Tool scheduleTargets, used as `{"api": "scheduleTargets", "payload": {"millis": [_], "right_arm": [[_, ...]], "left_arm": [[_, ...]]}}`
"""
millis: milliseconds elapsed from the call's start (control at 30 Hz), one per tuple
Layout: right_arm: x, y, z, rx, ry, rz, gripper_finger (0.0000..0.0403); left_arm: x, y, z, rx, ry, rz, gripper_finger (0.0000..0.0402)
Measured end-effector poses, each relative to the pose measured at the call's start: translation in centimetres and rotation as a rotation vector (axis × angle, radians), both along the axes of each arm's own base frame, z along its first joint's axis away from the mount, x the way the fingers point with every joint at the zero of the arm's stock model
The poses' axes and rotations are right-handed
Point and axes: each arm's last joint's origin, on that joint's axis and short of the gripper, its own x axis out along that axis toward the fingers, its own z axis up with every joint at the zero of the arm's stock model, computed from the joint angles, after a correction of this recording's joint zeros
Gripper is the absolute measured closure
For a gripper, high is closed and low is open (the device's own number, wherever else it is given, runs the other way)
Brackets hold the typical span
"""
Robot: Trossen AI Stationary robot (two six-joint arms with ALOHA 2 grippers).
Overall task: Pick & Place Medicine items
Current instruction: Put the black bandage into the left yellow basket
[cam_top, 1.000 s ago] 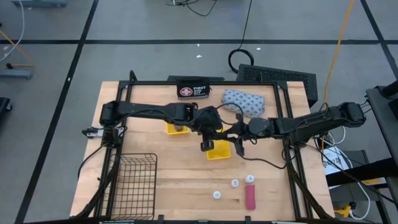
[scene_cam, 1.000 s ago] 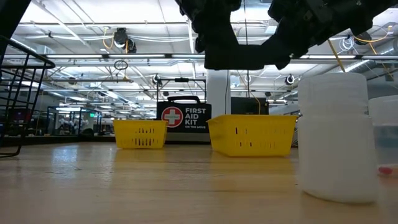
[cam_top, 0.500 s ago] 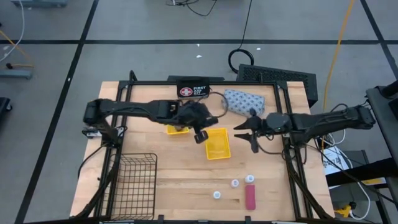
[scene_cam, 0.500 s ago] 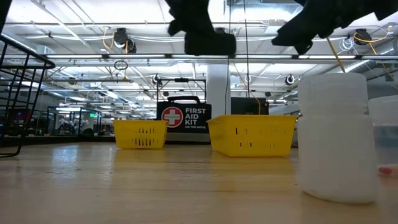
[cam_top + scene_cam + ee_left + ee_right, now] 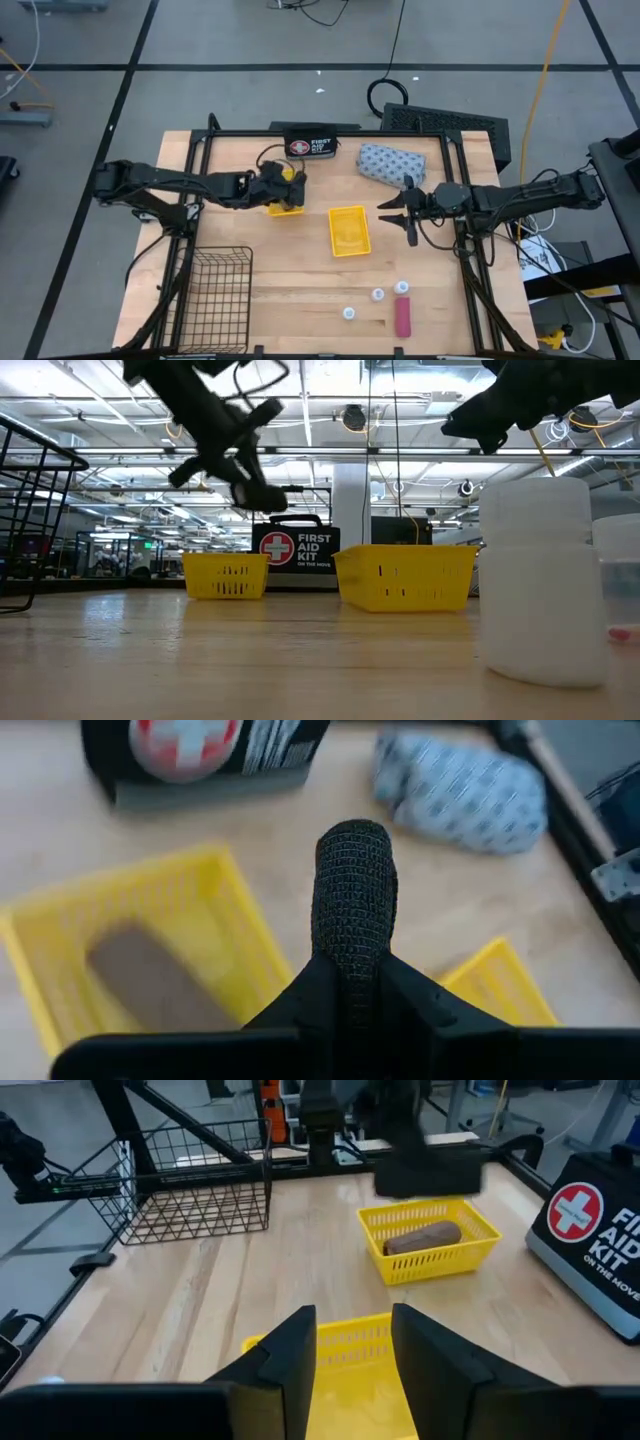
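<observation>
From above I see my left gripper (image 5: 283,187), clamped on a small black block (image 5: 354,890), hanging over the far yellow tray (image 5: 270,208), which already has a brown oblong (image 5: 421,1237) filling much of its floor. The near yellow tray (image 5: 349,231) sits open and unblocked. My right gripper (image 5: 399,213), fingers spread, hovers just beside that tray's right edge. Bare wood lies between the trays. The first aid case (image 5: 309,146) and patterned pouch (image 5: 392,165) line the far edge. A wire basket (image 5: 218,290) occupies the near left corner.
</observation>
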Motion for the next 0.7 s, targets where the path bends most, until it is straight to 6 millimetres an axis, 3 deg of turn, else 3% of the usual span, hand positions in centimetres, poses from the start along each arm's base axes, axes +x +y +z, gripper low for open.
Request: {"api": "scheduleTargets", "payload": {"millis": [167, 700], "right_arm": [[0.0, 0.0, 0.1, 0.001, -0.014, 0.000, 0.0283], [0.0, 0.0, 0.1, -0.010, -0.013, 0.003, 0.0287]], "left_arm": [[-0.9, 0.7, -2.2, -0.073, -0.007, 0.091, 0.0343], [-1.8, 2.1, -3.4, -0.148, -0.035, 0.252, 0.0340]]}}
